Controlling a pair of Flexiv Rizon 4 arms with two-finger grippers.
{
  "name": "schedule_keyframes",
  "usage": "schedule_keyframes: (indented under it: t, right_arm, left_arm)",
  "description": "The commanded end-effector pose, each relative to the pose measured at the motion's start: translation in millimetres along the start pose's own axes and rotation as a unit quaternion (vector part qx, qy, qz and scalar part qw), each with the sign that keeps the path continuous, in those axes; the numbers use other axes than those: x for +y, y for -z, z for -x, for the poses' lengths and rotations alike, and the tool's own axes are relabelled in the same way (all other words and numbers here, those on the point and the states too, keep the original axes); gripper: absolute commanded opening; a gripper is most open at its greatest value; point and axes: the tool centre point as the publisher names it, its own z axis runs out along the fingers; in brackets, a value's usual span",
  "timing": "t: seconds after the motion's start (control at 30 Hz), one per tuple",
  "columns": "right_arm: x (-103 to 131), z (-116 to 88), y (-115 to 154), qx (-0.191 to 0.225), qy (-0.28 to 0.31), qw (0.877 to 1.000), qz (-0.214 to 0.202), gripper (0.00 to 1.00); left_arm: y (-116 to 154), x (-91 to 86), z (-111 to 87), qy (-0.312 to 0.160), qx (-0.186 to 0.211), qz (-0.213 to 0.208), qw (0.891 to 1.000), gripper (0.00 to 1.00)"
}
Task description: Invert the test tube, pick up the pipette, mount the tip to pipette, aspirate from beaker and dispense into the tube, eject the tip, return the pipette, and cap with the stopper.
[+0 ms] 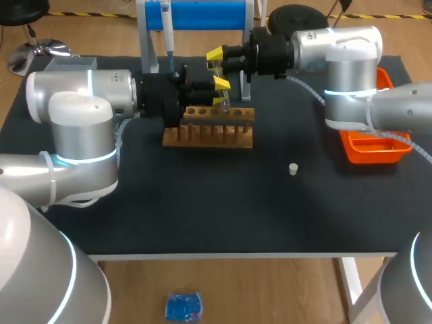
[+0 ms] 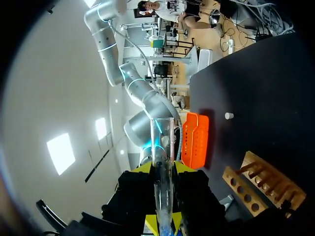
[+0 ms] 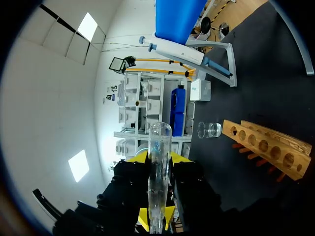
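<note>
Test tube (image 1: pixel 225 104) held above the wooden rack (image 1: pixel 209 128), toward twelve o'clock on the bench (image 1: pixel 202 216). The left hand (image 1: pixel 221 92) and right hand (image 1: pixel 215 59) are close together, likely to flip it.

Left wrist: left hand (image 2: pixel 164 169) clamps the tube (image 2: pixel 162 142), open mouth protruding.

Right wrist: right hand (image 3: pixel 158 162) clamps it (image 3: pixel 159 147), rounded end protruding.

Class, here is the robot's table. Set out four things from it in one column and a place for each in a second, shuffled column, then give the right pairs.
Things:
1 glass tube
2 pipette
3 stopper
4 wooden rack

Places:
A lying alone on the bare table
B held in the left hand
C hanging on the blue stand
D standing mid-table

Pairs: 1-B, 2-C, 3-A, 4-D
</note>
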Motion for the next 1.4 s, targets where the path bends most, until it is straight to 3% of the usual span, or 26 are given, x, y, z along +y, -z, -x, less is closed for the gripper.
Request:
schedule_keyframes:
  t: [0.03,0.33,0.37,0.4,1.07,1.4]
  right_arm:
    - [1,1,1,-0.002,0.001,1.0,0.0,0.0]
    - [1,1,1,-0.002,0.001,1.0,0.0,0.0]
    - [1,1,1,-0.002,0.001,1.0,0.0,0.06]
    - [1,1,1,-0.002,0.001,1.0,0.0,1.0]
    - [1,1,1,-0.002,0.001,1.0,0.0,1.0]
    - [-2,-13,37,0.026,0.102,0.994,0.032,1.0]
  left_arm:
    - [-2,2.6,2.0,-0.001,0.001,-0.008,1.0,0.0]
    - [0,3.1,2.2,-0.002,-0.007,-0.004,1.0,0.0]
    - [0,3.1,2.2,-0.002,-0.007,-0.004,1.0,0.0]
    - [0,3.1,2.2,-0.002,-0.007,-0.004,1.0,0.0]
    - [0,3.1,2.2,-0.002,-0.007,-0.004,1.0,0.0]
    - [0,3.1,2.2,-0.002,-0.007,-0.004,1.0,0.0]
